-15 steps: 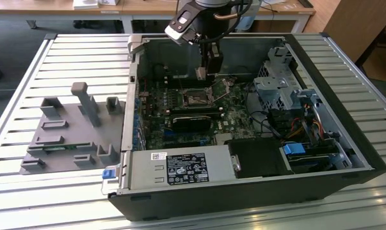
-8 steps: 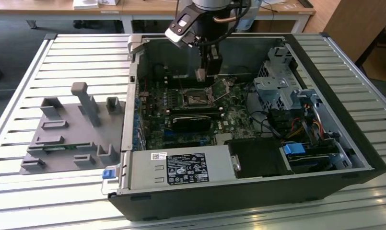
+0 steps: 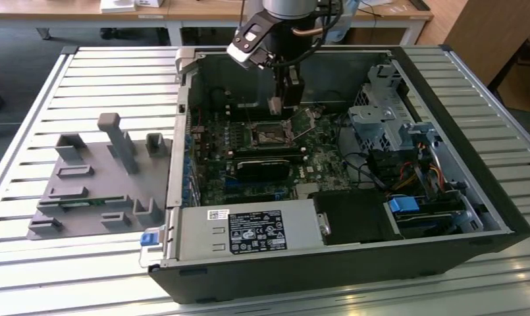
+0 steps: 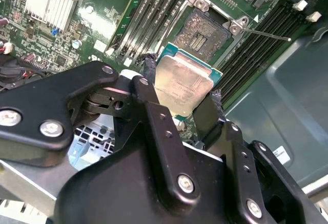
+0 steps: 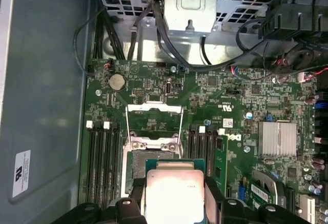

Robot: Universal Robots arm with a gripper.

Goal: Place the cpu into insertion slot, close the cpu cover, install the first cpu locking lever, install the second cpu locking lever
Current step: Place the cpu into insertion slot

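Black two-finger gripper [image 3: 285, 108] clamped on flat square silver-beige cpu [image 4: 187, 75], held above dark silver-rimmed square insertion slot [image 4: 205, 32], thin silvery cpu cover [image 5: 154, 108] flipped open; placing step in hand, calls for level, corner-aligned descent

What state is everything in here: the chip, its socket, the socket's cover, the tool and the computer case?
cpu, gripped at two edges by the tool, not yet seated.
tool, shut on the cpu.
insertion slot, empty and uncovered.
cpu cover, flipped open, away from the slot.
computer case, side panel off, insides exposed.
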